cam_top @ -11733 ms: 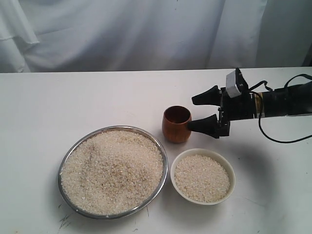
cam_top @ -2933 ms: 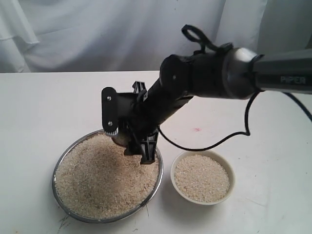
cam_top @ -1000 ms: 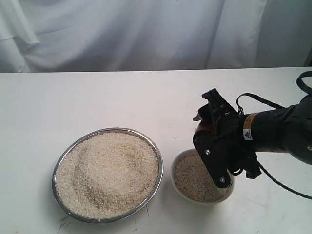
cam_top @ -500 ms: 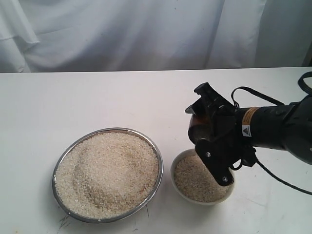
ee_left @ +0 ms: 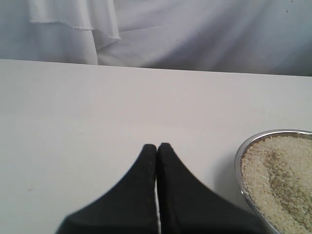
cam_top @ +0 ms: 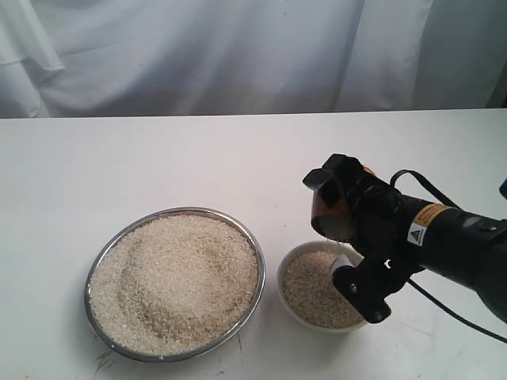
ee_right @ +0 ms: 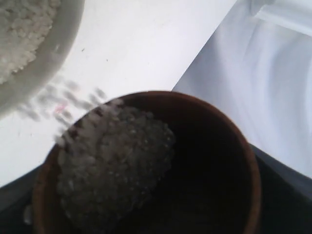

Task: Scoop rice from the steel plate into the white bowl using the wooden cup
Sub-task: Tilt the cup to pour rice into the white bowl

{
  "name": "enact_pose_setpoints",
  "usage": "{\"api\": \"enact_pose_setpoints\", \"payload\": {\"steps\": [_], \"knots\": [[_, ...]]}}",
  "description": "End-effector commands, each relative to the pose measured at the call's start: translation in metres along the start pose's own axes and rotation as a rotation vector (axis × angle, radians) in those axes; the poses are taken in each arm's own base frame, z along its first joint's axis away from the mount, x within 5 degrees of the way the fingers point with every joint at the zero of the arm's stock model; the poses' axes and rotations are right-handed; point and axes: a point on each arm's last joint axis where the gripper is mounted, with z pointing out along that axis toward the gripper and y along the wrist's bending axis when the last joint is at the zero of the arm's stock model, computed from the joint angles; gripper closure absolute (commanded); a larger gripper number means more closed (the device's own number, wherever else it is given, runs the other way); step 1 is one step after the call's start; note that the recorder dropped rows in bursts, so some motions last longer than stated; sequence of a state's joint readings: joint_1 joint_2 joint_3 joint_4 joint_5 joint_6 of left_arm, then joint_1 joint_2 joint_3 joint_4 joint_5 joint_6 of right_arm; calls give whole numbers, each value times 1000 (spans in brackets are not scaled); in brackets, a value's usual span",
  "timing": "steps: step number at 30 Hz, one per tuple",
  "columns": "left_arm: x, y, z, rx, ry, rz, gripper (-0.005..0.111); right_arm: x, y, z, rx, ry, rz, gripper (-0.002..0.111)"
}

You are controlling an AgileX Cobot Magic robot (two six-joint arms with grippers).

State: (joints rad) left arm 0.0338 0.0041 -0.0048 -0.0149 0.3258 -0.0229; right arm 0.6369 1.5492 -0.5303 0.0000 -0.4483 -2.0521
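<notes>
Jaws of the right gripper (cam_top: 337, 228) are clamping the wooden cup (cam_top: 327, 212), holding it tipped above the white bowl (cam_top: 280, 286).
Loose rice (ee_right: 114, 165) is spilling over the cup's lip toward the bowl, which is sitting just beside the heaped steel plate (cam_top: 260, 257). Near the plate's rim, the left gripper (ee_left: 157, 148) is hovering with jaws pressed together, gripping nothing.

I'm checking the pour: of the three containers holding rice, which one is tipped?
The wooden cup, held in the air above the white bowl and spilling rice; the bowl and the steel plate sit level.
</notes>
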Motion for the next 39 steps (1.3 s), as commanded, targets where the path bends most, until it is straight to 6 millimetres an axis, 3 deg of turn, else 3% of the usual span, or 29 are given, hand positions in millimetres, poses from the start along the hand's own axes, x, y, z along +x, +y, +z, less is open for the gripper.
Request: {"api": "enact_pose_setpoints", "payload": {"steps": [1,5,21,39], "knots": [[1,0,0,-1,-6,-3,107,0,-2,-5,80,38,-24,108],[1,0,0,-1,-6,-3,107,-4,4,-6,42,2,-44,108],[1,0,0,-1,-6,-3,107,2,-14,-9,240,85,-114,108],[1,0,0,-1,-6,-3,107,-8,-15,-15,342,43,-219,108]]}}
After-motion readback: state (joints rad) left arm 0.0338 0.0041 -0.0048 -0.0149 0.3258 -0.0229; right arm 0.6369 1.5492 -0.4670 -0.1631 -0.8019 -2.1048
